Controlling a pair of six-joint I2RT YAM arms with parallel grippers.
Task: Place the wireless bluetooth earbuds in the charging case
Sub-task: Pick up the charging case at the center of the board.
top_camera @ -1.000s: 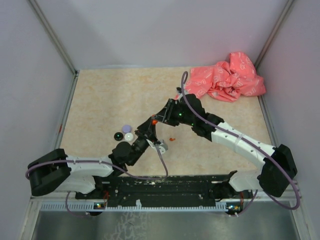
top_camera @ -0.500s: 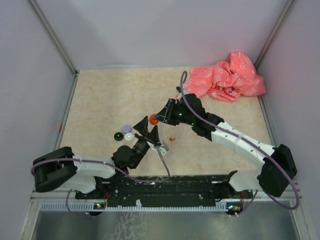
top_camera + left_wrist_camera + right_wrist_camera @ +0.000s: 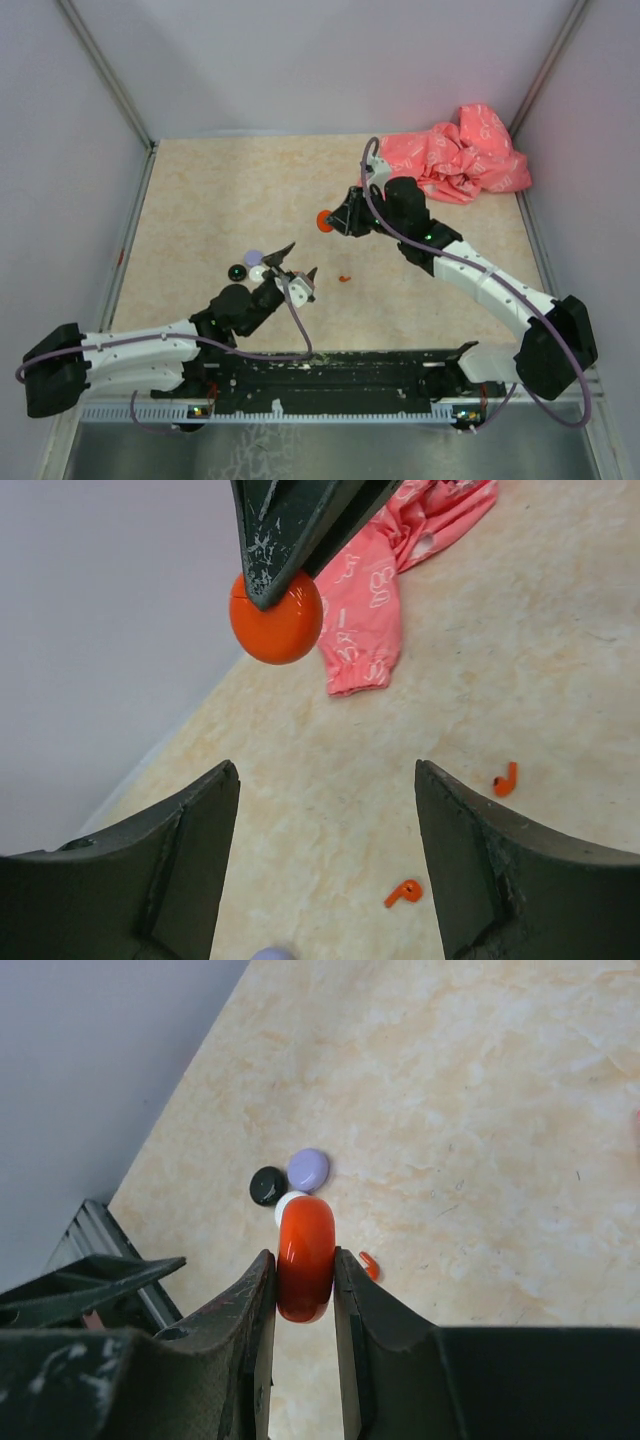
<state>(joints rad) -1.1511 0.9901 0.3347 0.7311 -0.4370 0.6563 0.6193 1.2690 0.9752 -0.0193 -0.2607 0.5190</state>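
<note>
Right gripper [image 3: 303, 1260] pinches the closed orange charging case [image 3: 324, 221] above the middle of the worktop [image 3: 220, 190]. Left gripper [image 3: 325, 810] spread, empty. Two orange earbuds [image 3: 505, 779] lie loose ahead-right of it; we judge left arm nearer.

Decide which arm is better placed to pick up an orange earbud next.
Probably left. The left gripper is open, empty and close to the orange earbuds on the table; the right gripper is shut on the orange case.
</note>
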